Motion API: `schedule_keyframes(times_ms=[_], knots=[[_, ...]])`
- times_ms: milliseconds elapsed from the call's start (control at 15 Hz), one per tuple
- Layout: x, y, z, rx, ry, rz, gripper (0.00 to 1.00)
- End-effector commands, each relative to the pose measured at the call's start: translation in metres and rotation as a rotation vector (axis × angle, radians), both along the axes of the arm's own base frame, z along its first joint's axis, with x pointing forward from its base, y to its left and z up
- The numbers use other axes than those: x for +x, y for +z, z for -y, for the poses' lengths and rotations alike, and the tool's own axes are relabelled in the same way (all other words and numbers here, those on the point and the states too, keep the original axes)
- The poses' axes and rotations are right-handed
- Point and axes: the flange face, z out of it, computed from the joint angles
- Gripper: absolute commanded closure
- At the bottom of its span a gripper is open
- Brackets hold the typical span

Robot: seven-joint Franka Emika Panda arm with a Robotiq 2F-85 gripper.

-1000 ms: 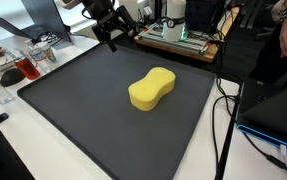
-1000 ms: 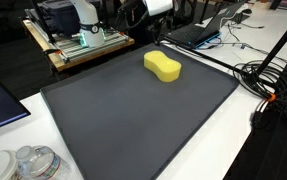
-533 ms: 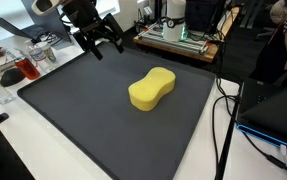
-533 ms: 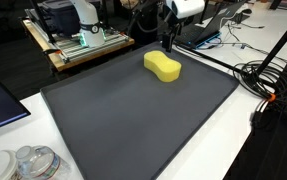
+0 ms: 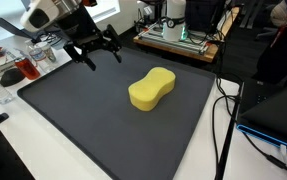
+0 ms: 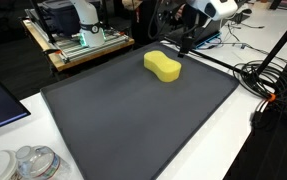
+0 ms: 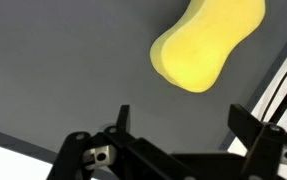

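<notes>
Clutter first, far left: clear round plastic containers [image 6: 31,162] on the white counter [image 6: 38,135], just off the edge of the big dark grey rubber mat [image 5: 83,115]. Next over, in an exterior view, my black two-finger claw [image 5: 104,58] hangs in the air near the mat's far edge. It's tilted, jaws spread as wide as they go, nothing btwn them, touching nothing. Wrist view agrees: claw [image 7: 180,120] w/ both fingers well apart and only bare mat [image 7: 53,60] under the gap.

Right of that, approx mid-mat, the yellow peanut-shaped foam sponge [image 5: 151,88] lies flat, long axis on a diagonal, well apart from the claw. In the wrist view the sponge [image 7: 208,42] sits up top, right of centre, ahead of the fingers, not btwn them. In an exterior view the sponge [image 6: 162,66] is close to the mat's far edge, w/ the claw [image 6: 183,46] just past it and off the surface.

Far right: black cables [image 5: 223,115] trail over the counter beside the mat.
</notes>
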Motion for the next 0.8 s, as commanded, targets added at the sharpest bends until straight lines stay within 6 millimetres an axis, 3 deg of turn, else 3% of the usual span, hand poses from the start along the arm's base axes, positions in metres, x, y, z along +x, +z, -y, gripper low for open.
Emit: schedule_keyframes(times_ms=[0,733], knots=[[0.015,-0.004,-0.031,-0.013,0.173,-0.001,0.0],[0.005,-0.028,-0.12,-0.072,0.537,0.001,0.0]])
